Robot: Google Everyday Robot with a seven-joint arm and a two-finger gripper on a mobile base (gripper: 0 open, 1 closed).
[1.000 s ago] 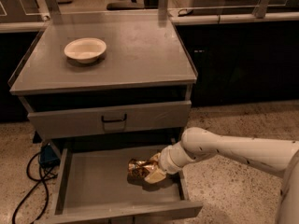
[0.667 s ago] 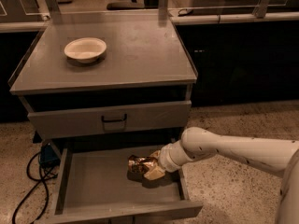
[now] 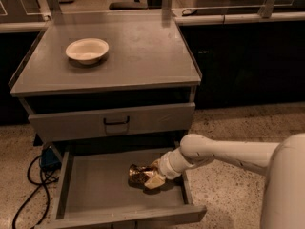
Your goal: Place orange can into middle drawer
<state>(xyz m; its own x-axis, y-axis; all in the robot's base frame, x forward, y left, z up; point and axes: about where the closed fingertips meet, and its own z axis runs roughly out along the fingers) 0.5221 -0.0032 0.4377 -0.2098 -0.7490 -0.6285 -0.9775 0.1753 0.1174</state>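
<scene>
The orange can [image 3: 138, 175], shiny gold-orange and brown with a wrinkly surface, is held by my gripper just above the floor of the open middle drawer [image 3: 95, 187], right of its centre. My gripper [image 3: 151, 176] reaches in from the right on a white arm and is at the can's right end, low over the drawer floor. The can is partly hidden behind the gripper.
A white round bowl [image 3: 87, 50] sits on the grey cabinet top [image 3: 143, 51]. A closed drawer front with a black handle [image 3: 116, 121] is above the open drawer. Black cables [image 3: 33, 185] and a blue object [image 3: 49, 157] lie on the floor left of the cabinet.
The gripper and can have come down and shifted very slightly left inside the drawer, and the arm has moved; otherwise nothing has visibly changed.
</scene>
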